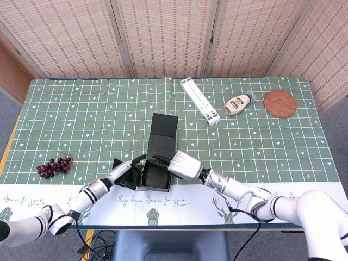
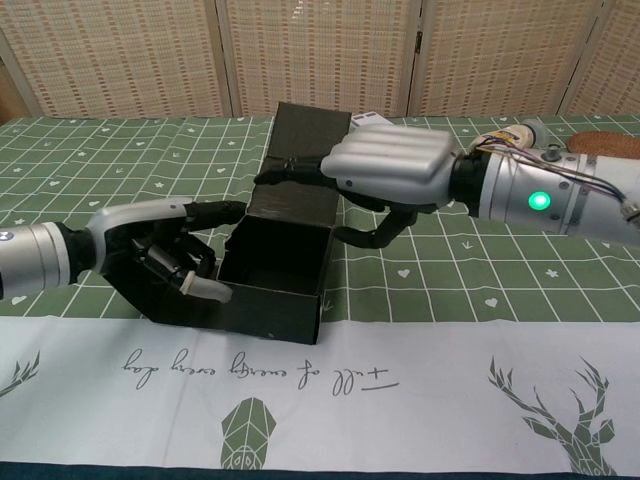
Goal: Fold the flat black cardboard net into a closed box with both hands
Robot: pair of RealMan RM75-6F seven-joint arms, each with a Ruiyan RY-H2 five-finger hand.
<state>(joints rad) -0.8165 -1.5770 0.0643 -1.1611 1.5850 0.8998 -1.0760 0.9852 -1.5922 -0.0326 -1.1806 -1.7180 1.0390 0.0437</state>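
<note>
Box [image 2: 275,275] walls are steadied by the left hand [image 2: 170,255] while the lid flap [image 2: 305,150] is only pressed by spread right hand [image 2: 390,180] fingers (letting go judged next, lid left open).

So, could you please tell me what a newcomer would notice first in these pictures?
The half-folded black box at the near table edge, open-topped with its lid flap upright. The left robot hand touches its left wall, and the right robot hand reaches over it to the flap. Farther off: grapes at left.
</note>
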